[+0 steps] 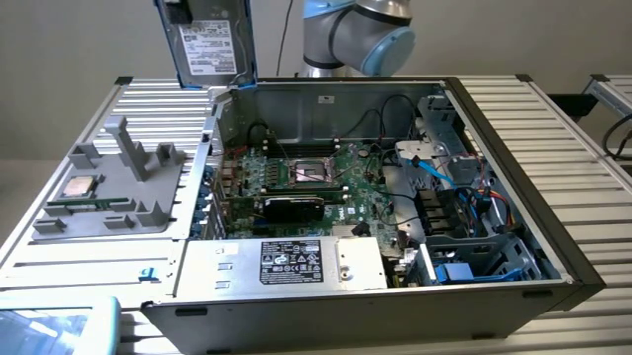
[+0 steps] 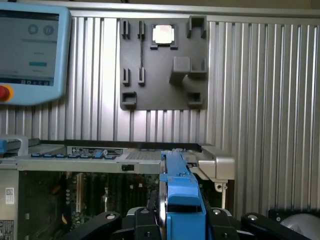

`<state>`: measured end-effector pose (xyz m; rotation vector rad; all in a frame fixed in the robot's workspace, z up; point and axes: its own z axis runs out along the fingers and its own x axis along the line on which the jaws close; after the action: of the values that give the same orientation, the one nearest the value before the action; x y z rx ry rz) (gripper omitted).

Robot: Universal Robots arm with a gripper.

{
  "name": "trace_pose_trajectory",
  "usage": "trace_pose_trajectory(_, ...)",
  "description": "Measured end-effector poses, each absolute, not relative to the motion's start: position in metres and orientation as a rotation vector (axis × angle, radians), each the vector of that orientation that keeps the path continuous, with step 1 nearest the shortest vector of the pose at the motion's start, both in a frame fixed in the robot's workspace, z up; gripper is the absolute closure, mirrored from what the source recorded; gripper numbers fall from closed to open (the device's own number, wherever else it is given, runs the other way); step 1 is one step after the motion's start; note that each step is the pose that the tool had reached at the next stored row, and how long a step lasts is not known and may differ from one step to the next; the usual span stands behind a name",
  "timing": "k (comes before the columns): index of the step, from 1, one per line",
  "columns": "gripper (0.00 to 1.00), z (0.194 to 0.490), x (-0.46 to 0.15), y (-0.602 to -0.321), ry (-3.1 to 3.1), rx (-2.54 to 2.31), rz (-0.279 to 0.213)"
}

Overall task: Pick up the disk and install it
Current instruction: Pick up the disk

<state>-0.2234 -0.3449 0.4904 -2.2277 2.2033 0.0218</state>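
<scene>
Because the gripper (image 2: 181, 226) clamps the silver-grey, blue-framed rectangular disk (image 1: 209, 46) over the rim of the open grey metal computer case (image 1: 522, 185), any tilt may jam it against the wall.

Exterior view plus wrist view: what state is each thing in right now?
disk: lifted clear, held upright, not installed
gripper: shut on the disk
computer case: on its side, cover off
CPU chip: lying in the grey holder
pendant screen: lit
</scene>
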Motion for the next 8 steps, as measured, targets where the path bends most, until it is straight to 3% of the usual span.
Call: trace_pose_trajectory(8,0.63,0.490,-0.195,-0.363,2.204,-2.228,0.024)
